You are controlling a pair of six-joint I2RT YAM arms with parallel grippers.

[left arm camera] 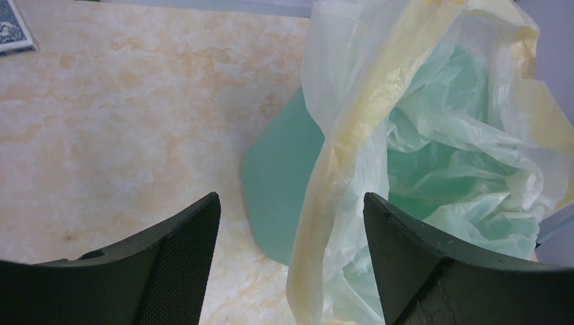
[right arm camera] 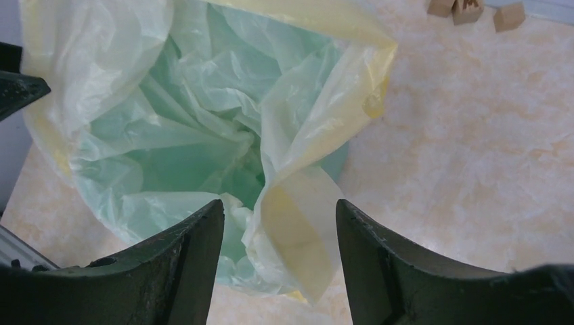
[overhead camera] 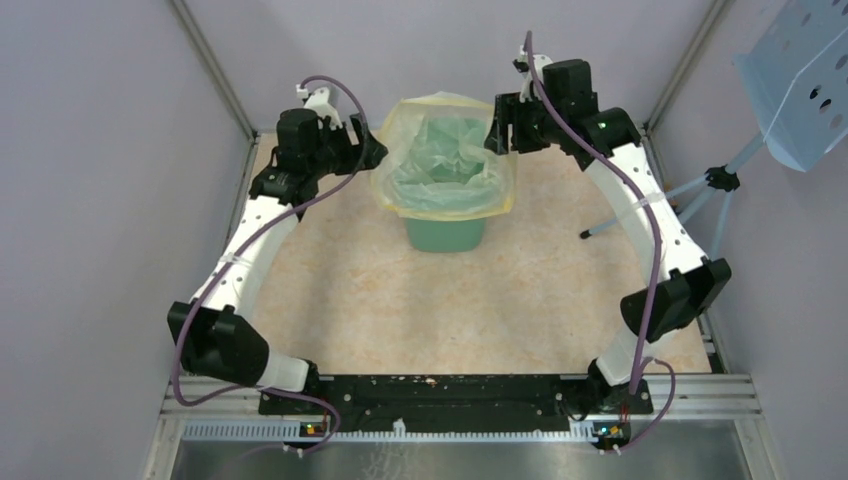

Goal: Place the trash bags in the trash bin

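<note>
The mint-green trash bin stands upright at the back middle of the table. The pale-yellow trash bag sits inside it, its yellower rim folded out over the mouth. My left gripper is open beside the bin's left rim; in the left wrist view the bag's rim band hangs between my open jaws next to the bin wall. My right gripper is open at the bin's right rim; a flap of bag rim lies between its open jaws.
The table top is beige marbled. A light-blue perforated panel on a tripod stands in front of the right wall. Small brown blocks lie on the table beyond the bin. A metal rail runs along the near edge.
</note>
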